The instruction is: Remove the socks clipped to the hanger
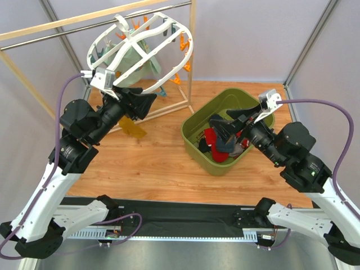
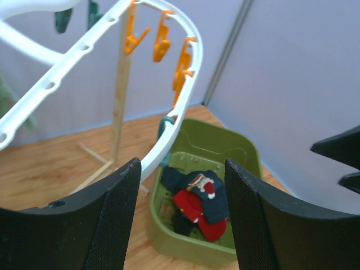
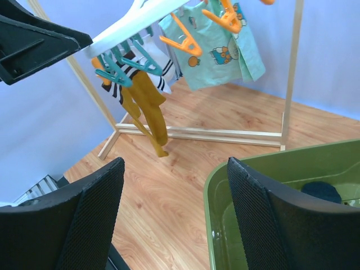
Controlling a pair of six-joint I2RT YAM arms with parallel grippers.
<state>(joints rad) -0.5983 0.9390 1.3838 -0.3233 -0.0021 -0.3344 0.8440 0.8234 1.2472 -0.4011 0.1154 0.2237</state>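
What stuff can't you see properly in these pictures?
- Top view: the right gripper covers part of the sock pile in the green bin, so the socks can't be counted.
- Top view: the left gripper hides where the mustard sock clips to the hanger.
- Left wrist view: the hanger runs off the top and left edges.
- Right wrist view: its own finger blocks most of the bin's inside.

White oval hanger hangs tilted, mustard sock, striped sock, mint cloth clipped on; red and dark socks piled in green bin.

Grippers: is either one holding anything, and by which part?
Nothing is held: the left gripper and the right gripper both stand open and empty.
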